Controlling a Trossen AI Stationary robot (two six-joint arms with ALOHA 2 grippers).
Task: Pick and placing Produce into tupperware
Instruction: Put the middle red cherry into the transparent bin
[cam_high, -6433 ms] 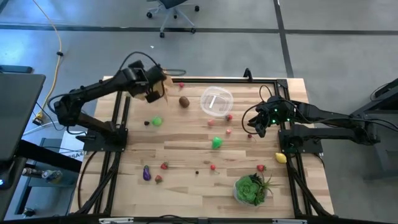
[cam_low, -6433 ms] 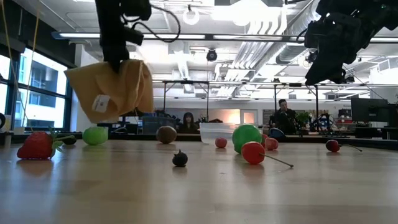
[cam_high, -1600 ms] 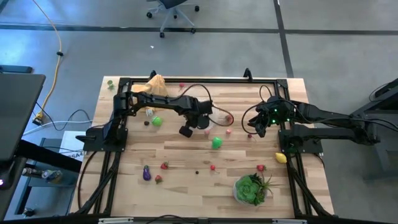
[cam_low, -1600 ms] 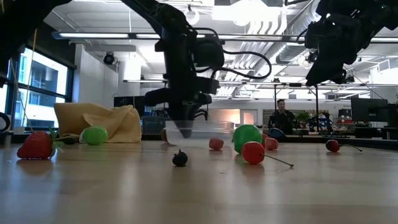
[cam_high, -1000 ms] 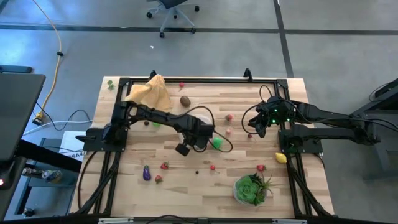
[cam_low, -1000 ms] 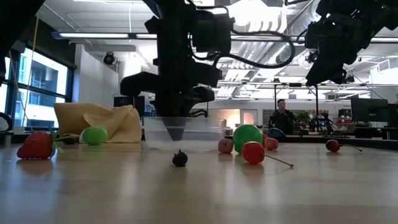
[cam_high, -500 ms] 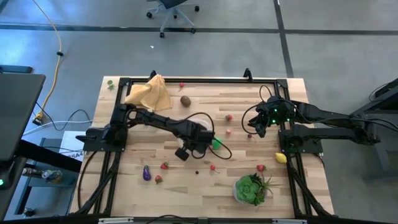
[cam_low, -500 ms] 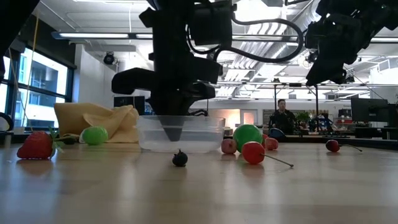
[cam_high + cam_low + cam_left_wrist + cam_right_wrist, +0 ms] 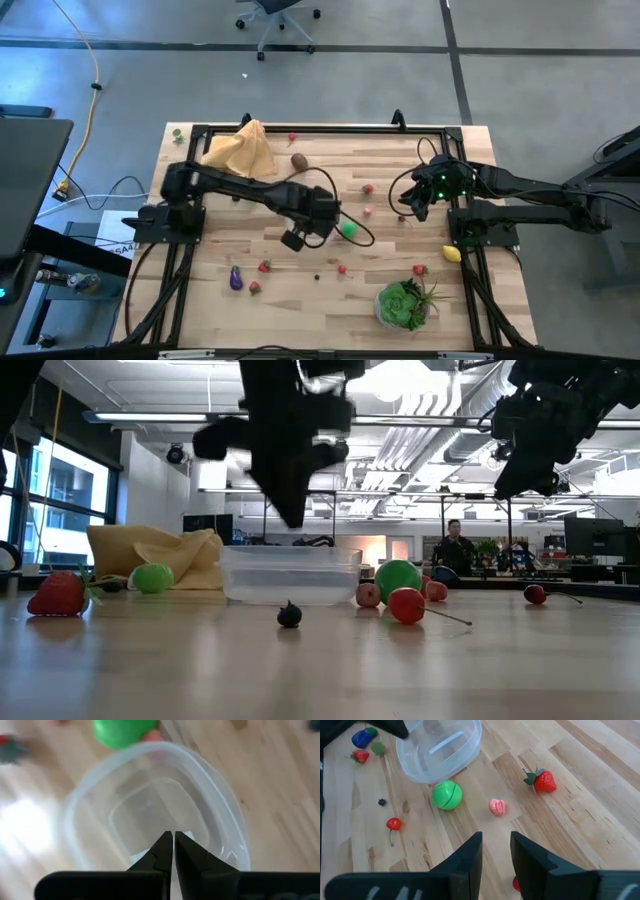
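The tupperware [image 9: 290,575] is a clear round tub standing on its base mid-table, empty as seen in the left wrist view [image 9: 100,820]. My left gripper [image 9: 292,520] hangs shut just above its opening [image 9: 173,836], clear of the rim; in the high view the left gripper [image 9: 320,220] covers the tub. Produce lies scattered: a green lime [image 9: 348,229], a kiwi [image 9: 298,161], a lemon [image 9: 452,253], an eggplant [image 9: 236,279], and strawberries [image 9: 542,780]. My right gripper [image 9: 410,205] waits open above the table's right side [image 9: 495,845].
An orange-tan cloth [image 9: 240,150] lies at the far left corner. A leafy green plant [image 9: 405,303] stands near the near right corner. A lime [image 9: 446,795], a pink fruit [image 9: 497,806] and a cherry [image 9: 393,824] lie close to the tupperware [image 9: 440,745].
My left gripper drew the tupperware a little toward the table's near edge with a finger inside it, then rose straight up out of it. The tupperware stays on the table where it was left. My right arm kept still.
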